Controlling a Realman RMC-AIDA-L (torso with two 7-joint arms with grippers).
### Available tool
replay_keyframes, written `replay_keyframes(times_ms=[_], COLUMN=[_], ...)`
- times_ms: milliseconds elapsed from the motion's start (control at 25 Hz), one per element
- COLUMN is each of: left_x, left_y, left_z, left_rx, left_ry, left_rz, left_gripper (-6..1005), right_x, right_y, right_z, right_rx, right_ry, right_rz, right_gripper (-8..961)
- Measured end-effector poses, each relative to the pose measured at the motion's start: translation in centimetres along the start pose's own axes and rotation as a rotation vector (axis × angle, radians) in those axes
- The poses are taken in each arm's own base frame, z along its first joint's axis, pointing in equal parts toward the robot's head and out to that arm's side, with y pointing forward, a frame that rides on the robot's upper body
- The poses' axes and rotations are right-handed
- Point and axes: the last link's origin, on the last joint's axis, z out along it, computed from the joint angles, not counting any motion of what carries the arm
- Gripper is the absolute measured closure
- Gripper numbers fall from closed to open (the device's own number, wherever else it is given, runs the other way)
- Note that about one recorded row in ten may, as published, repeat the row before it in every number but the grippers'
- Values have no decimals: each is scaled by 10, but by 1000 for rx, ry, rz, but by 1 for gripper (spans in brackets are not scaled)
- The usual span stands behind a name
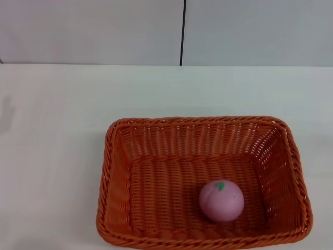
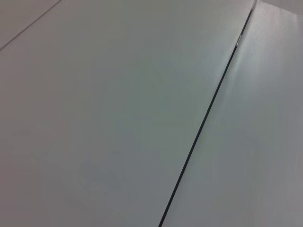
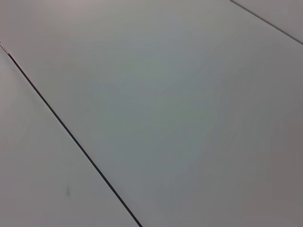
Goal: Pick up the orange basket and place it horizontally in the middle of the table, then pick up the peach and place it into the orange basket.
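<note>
The orange basket (image 1: pixel 203 183) lies flat on the white table (image 1: pixel 52 156), long side across, a little right of the middle and near the front edge. Inside it, on the basket floor toward the front right, rests the pink peach (image 1: pixel 221 200) with its green leaf mark facing up. Neither gripper shows in the head view. Both wrist views show only pale flat panels with a thin dark seam, with no fingers and no task object in them.
A light wall with a dark vertical seam (image 1: pixel 182 32) rises behind the table's far edge. Bare white tabletop stretches to the left of the basket and behind it. A faint shadow (image 1: pixel 7 112) falls at the table's far left.
</note>
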Motion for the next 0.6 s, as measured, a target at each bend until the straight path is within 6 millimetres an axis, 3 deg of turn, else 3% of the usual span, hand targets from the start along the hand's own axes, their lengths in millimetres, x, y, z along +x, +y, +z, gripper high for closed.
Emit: replay_keyframes(times_ms=[600], left_x=[-1], left_y=[-1], left_z=[-1], left_rx=[11], left_ry=[-7], left_rz=[-3], left_gripper=[140], right_x=[2], right_y=[-2], right_z=[-4], right_rx=[25], right_ry=[-2], right_rz=[13], right_gripper=[502])
